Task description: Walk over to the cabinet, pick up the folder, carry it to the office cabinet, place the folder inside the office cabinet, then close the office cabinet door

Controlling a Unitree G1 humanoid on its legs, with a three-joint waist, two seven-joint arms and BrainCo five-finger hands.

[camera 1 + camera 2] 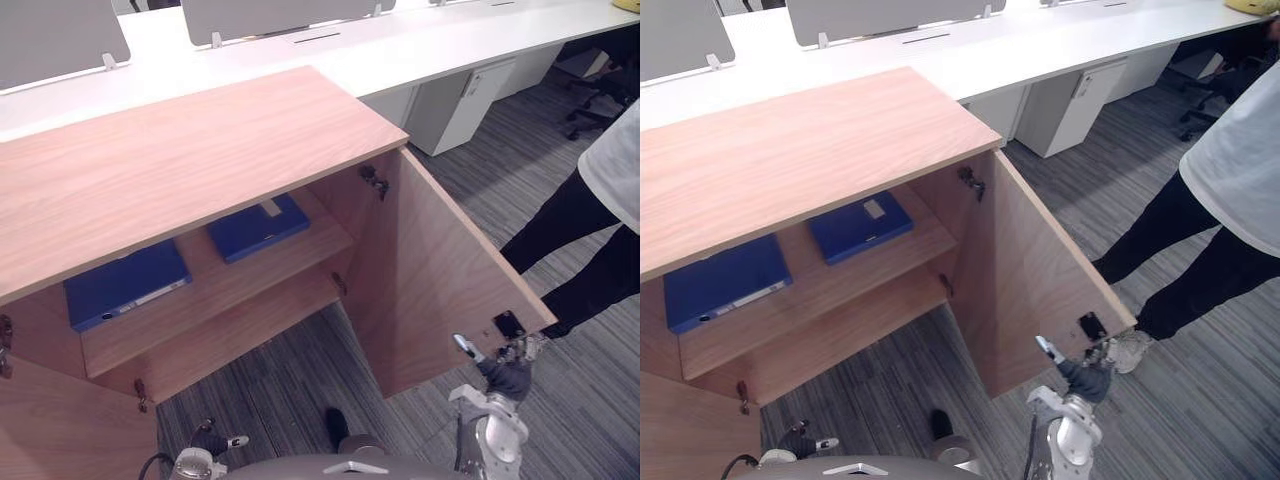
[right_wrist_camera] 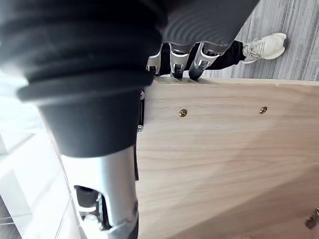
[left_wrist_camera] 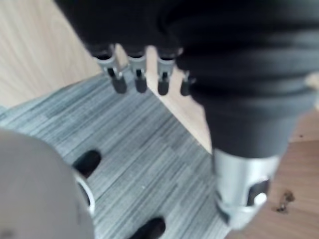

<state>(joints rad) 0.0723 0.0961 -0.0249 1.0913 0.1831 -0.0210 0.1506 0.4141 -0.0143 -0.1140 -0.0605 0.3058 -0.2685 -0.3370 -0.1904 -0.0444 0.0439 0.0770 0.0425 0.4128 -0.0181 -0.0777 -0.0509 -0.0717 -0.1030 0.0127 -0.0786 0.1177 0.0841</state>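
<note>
The wooden office cabinet [image 1: 180, 160] stands with its doors swung out. On its upper shelf lie two blue folders, one at the left [image 1: 125, 285] and one further right [image 1: 258, 227]. My right hand [image 1: 508, 375] is at the outer upper corner of the right door [image 1: 440, 270]. Its straight fingers [image 2: 175, 62] reach over the door's edge and the thumb lies along the inner face. My left hand [image 1: 210, 445] hangs low in front of the cabinet, its fingers [image 3: 137, 69] relaxed and holding nothing.
A person in dark trousers [image 1: 575, 240] stands close by, just right of the open door. The left door [image 1: 60, 420] juts out at the lower left. A long white desk [image 1: 400, 40] with drawer units runs behind the cabinet. Grey striped carpet lies underfoot.
</note>
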